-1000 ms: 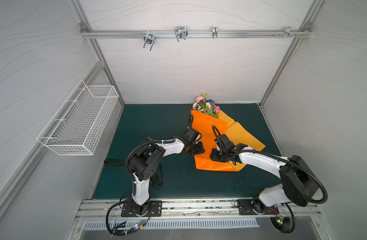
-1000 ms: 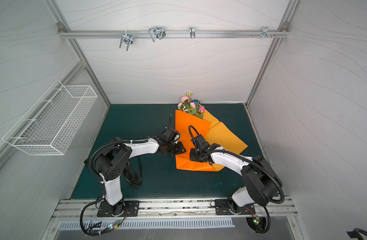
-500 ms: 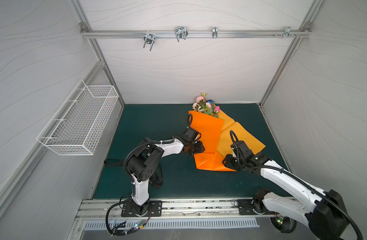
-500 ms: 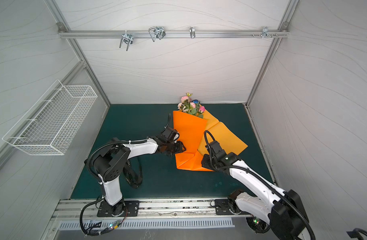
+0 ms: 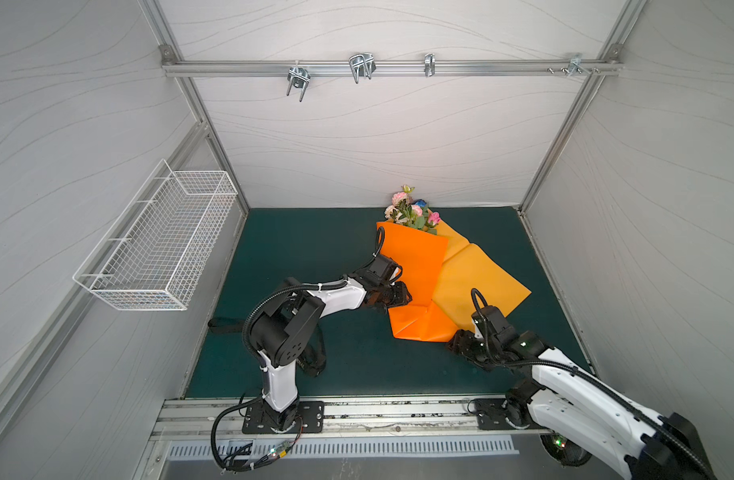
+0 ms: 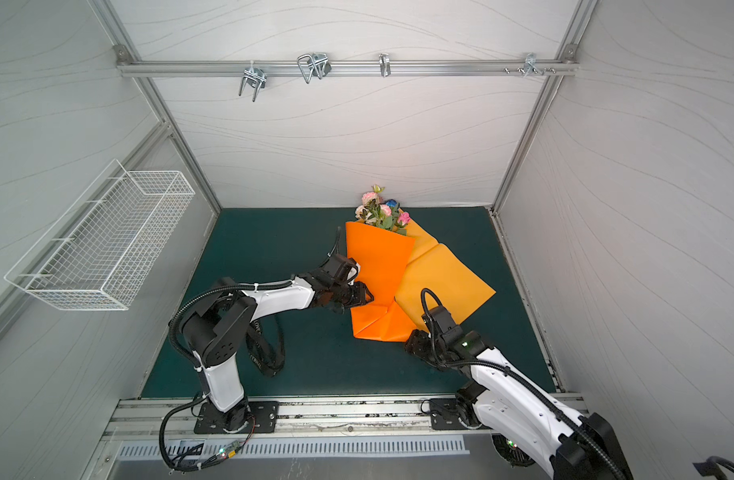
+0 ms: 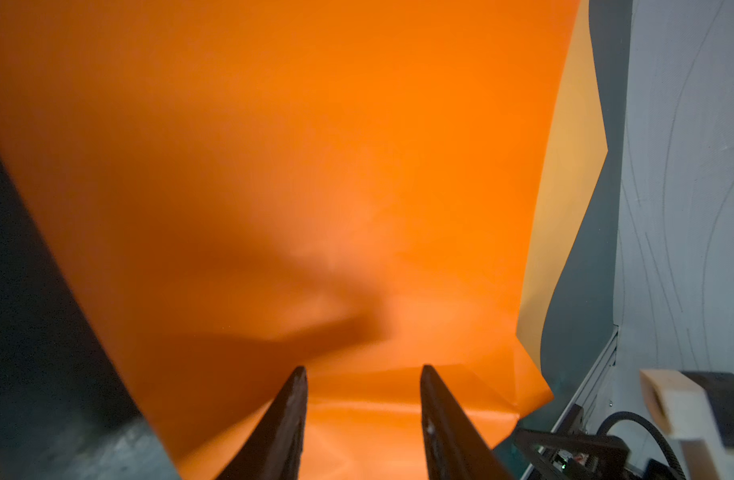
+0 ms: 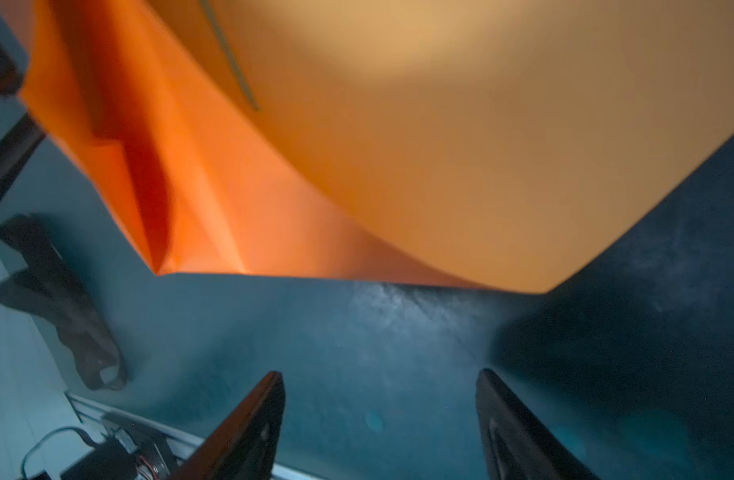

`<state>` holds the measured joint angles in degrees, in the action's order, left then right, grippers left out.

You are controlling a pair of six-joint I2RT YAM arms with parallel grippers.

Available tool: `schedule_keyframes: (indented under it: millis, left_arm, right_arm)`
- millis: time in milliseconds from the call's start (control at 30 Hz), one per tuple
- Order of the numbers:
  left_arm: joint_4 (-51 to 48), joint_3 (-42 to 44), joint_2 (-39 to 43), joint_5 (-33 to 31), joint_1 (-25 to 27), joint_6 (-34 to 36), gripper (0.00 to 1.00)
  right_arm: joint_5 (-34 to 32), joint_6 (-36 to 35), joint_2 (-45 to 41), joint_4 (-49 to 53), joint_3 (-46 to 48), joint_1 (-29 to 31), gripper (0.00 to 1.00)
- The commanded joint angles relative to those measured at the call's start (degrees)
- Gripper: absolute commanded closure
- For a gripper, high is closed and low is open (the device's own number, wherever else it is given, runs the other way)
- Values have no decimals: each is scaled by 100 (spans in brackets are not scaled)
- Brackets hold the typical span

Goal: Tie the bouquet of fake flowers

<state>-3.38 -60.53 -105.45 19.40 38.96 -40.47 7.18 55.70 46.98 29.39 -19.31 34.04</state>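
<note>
Bouquet of fake flowers (image 5: 409,210) in orange paper (image 5: 411,266); left fingers (image 7: 290,415), right fingers (image 8: 249,424) apart.

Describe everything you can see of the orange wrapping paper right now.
The orange wrapping paper is a smooth, plain sheet lying on the dark green mat. Its left half is folded over the bouquet of fake flowers, whose blooms poke out at the far end. The paler right half lies spread flat. The near end is creased and folded. The left gripper, jaws apart, sits over its left edge.
</note>
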Motion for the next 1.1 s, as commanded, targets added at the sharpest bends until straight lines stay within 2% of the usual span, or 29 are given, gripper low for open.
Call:
schedule_keyframes:
  millis: [0,133,367,533,767,967,1067]
  left_arm:
    - [243,115,112,157,54,-132,56]
    - [312,189,162,270,139,-157,60]
    - [303,88,191,363,351,-121,62]
    - [336,-72,-10,424,393,-144,63]
    - [303,-183,-87,442,392,-118,63]
    - [250,-247,-150,468,445,-75,66]
    - [219,-308,-241,479,490,-63,67]
  right_arm:
    - [85,425,73,-1429,439,-147,20]
    - [-323,374,320,-2228,705,-418,14]
    - [-455,-37,719,-3413,938,-1132,10]
    - [-855,-382,786,-3427,810,-1330,8]
    - [-725,-727,798,-3383,753,-2046,7]
    - [-452,-984,1044,-3469,612,-2726,12]
    - [-368,-1047,1421,-3560,485,-2925,20]
